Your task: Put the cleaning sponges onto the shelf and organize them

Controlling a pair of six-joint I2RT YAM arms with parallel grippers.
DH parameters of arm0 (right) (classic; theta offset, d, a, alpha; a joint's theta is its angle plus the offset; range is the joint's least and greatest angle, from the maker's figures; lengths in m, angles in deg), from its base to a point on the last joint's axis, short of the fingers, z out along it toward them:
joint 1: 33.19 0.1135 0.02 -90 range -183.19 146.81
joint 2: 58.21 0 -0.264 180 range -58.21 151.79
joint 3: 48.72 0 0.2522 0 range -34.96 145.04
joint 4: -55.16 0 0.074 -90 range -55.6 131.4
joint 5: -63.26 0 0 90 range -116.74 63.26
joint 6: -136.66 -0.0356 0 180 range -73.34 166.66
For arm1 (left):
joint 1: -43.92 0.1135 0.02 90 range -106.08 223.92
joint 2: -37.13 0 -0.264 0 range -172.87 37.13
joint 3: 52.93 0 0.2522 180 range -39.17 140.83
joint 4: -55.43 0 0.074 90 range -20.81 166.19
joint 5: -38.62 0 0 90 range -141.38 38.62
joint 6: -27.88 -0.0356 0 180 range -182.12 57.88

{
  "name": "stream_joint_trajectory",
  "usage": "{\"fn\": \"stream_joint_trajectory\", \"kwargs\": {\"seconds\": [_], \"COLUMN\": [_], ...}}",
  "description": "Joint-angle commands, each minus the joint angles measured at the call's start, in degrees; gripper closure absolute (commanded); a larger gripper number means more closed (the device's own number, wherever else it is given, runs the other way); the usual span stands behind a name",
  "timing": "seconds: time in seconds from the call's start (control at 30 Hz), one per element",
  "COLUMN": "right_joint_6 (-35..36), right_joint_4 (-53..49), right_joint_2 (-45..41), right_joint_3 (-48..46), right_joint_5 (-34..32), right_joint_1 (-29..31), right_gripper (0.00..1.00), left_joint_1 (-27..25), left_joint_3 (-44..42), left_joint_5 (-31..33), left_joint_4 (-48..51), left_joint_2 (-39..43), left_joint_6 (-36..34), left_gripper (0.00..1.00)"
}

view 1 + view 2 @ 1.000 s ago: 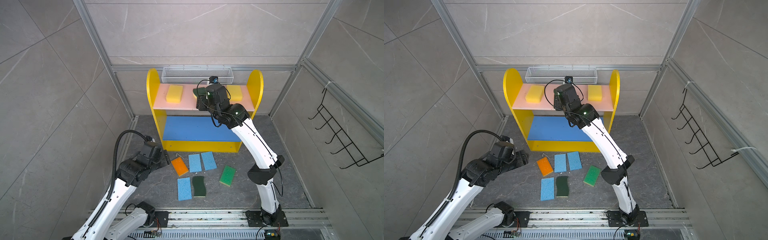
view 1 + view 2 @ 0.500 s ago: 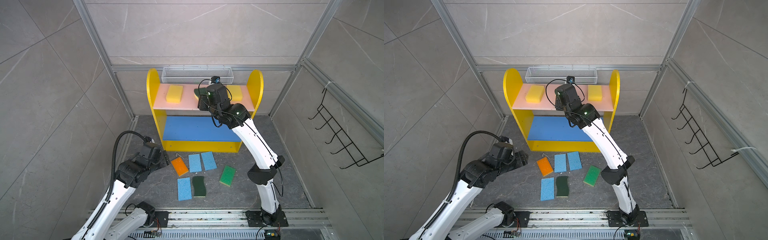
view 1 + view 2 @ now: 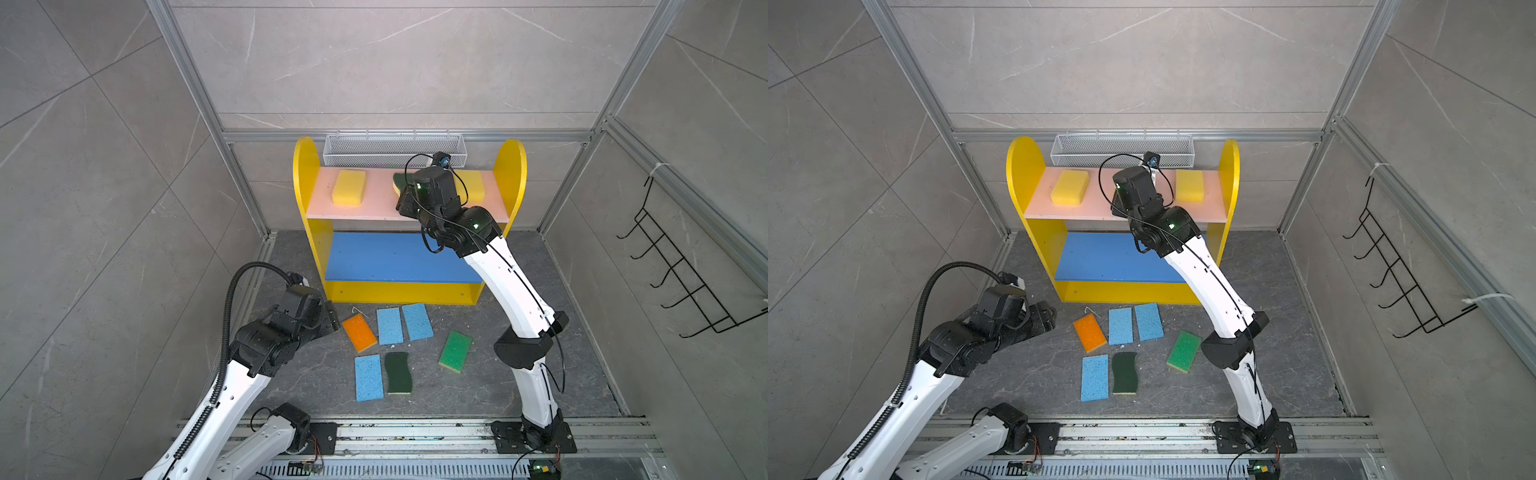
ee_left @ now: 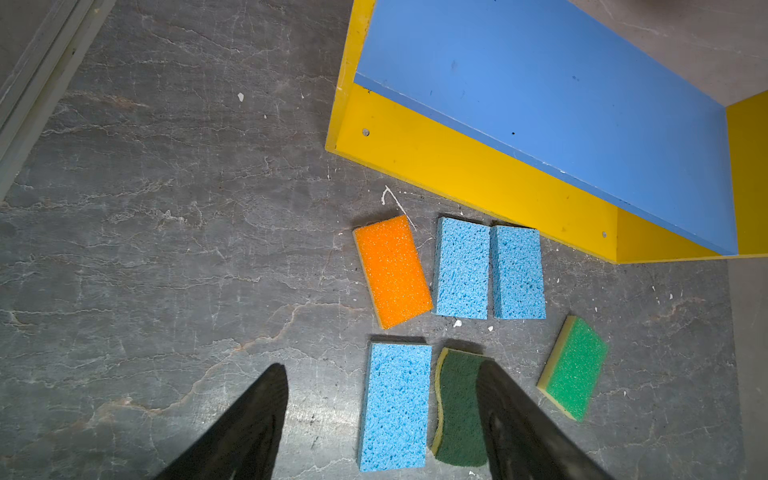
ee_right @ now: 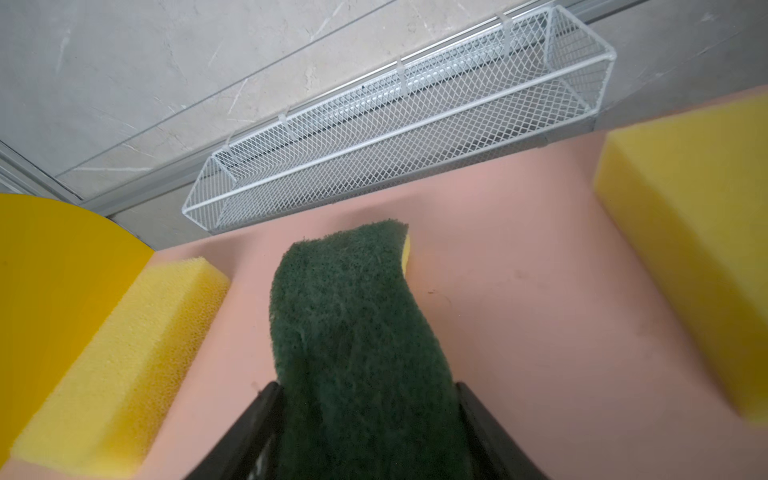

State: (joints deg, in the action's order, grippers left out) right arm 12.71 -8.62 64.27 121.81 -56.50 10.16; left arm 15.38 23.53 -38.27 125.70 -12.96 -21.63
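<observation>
My right tool [image 5: 365,388] clamps the wavy dark-green scouring sponge [image 5: 353,316] over the pink upper shelf board [image 5: 519,311]; my left tool [image 4: 381,368] hangs spread, empty.

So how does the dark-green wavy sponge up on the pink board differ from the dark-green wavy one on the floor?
The dark-green wavy scourer on the pink board sits high on the yellow shelf; the dark-green wavy scourer on the floor lies below, in front of it. The board one is gripped by the right hand; the floor one lies free. Both are dark green over a yellow layer.
</observation>
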Motion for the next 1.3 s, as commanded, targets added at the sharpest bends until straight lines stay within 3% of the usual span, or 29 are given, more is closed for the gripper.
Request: {"fn": "stream_joint_trajectory", "kwargs": {"seconds": [0.0, 0.27, 0.53, 0.73, 1.0, 1.27], "right_joint_6": [-3.73, -2.36, -1.78, 2.68, 7.41, 13.2], "right_joint_4": [1.74, -0.01, -1.18, -2.7, 3.22, 1.06], "right_joint_2": [1.81, 0.15, -1.85, -5.37, -15.94, -16.8], "right_joint_3": [1.29, 0.26, -1.64, -3.18, -16.78, -18.33], "right_joint_5": [3.14, 0.92, 1.31, 2.58, 3.33, 5.86], "right_joint_1": [-0.11, -0.12, -0.16, -0.16, -0.12, -0.19], "right_gripper": [0.37, 0.25, 0.25, 0.24, 0.22, 0.31], "left_joint_1": [0.32, 0.32, 0.32, 0.32, 0.32, 0.32], "left_joint_3": [-0.29, -0.49, -0.8, -0.7, -0.86, -1.48], "left_joint_5": [-0.22, -0.24, -0.92, -0.79, -1.06, -1.06], "left_joint_4": [-0.95, -0.6, -0.07, 0.79, 1.5, 2.06], "left_joint_2": [0.23, 0.74, 1.45, 2.54, 3.55, 5.14], "left_joint_6": [0.28, 0.85, 1.57, 1.96, 2.48, 3.26], "left_gripper": [0.25, 0.25, 0.25, 0.25, 0.25, 0.25]}}
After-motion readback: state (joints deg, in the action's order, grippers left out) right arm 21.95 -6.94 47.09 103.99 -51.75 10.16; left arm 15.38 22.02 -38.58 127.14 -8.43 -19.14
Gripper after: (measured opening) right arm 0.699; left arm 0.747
